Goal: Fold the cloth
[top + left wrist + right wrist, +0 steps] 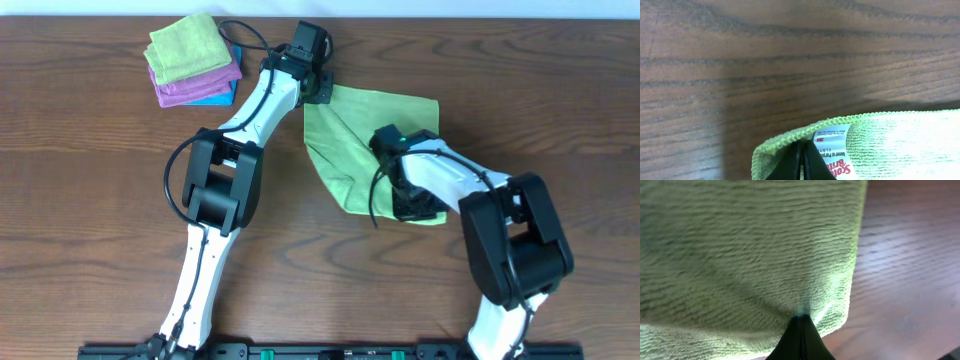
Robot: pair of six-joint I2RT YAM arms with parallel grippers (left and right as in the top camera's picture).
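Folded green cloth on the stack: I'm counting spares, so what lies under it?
Under the folded green cloth lies a purple cloth, then a bright blue cloth showing only at its edge. Anything between them is covered.

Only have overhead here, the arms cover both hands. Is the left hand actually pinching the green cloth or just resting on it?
Observer: It is pinching. In the left wrist view the left hand is shut on the cloth, right on the hemmed edge beside the white tag.
Operator: And the right one?
Observer: The right wrist view shows the right hand shut on the cloth close to a corner, with the fabric puckered at its fingertips.
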